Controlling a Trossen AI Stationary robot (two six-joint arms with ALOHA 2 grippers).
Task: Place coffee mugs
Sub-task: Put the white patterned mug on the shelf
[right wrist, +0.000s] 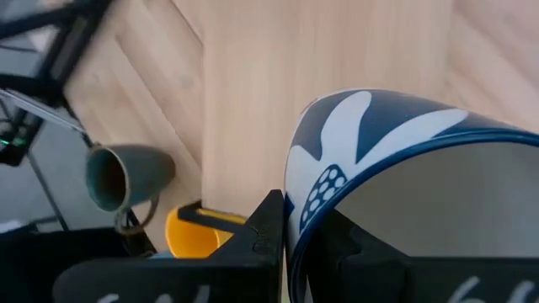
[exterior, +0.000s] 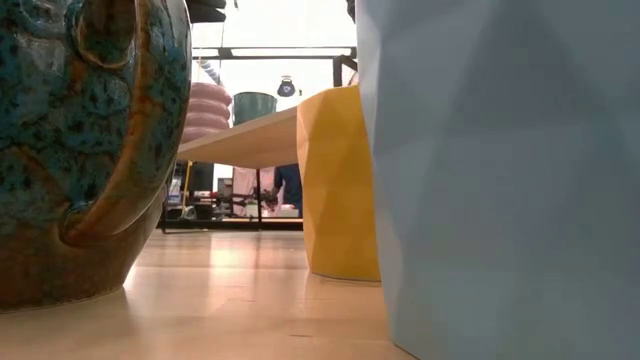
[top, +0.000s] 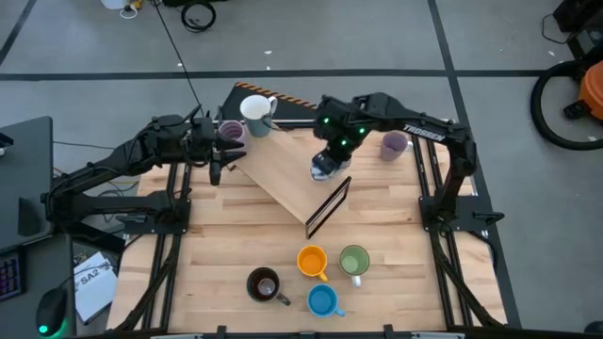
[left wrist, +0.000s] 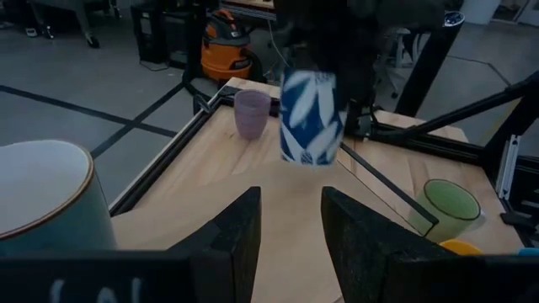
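Note:
My right gripper is shut on a blue mug with white leaf marks, over the slanting wooden board at mid-table. My left gripper is open at the board's left end, touching nothing. Beside it stand a white mug and a lilac mug. A second lilac mug stands at the far right. The orange, green, dark brown and blue mugs stand on their bases near the table's near edge. My right gripper holds the leaf-marked mug by its rim, one finger outside the wall and the other inside the hollow. The fingers come from above, pointing down. The mug hangs upright below them, and its base seems just off the board.
The board has a dark frame edge on its near right side. Black frame rails run along the table's left and right sides. Three of the four near mugs crowd the low view, where the blue mug fills the right. Bare wood lies between the board and those mugs.

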